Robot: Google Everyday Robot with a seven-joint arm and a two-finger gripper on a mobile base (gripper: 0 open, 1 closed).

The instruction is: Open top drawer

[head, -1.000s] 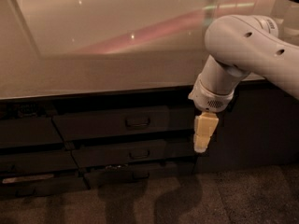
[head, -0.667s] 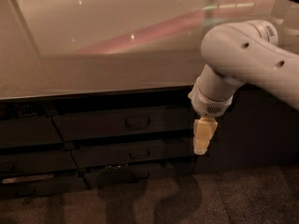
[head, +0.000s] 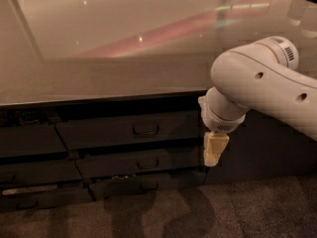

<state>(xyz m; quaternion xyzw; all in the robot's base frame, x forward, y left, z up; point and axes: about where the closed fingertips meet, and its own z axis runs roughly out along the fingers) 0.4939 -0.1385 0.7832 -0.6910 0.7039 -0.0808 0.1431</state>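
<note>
The hand is hovering at three o'clock of the top drawer; whether it is spread, I cannot tell. The drawer is likely sliding stiffly, so its handle is looking like the place to grip.

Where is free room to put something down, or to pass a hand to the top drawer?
The countertop left of the arm shows bare. The handle of the top drawer is clear in front. Crowded at its right end, where the claw hangs.

Unobstructed gap, gripper to top drawer
</note>
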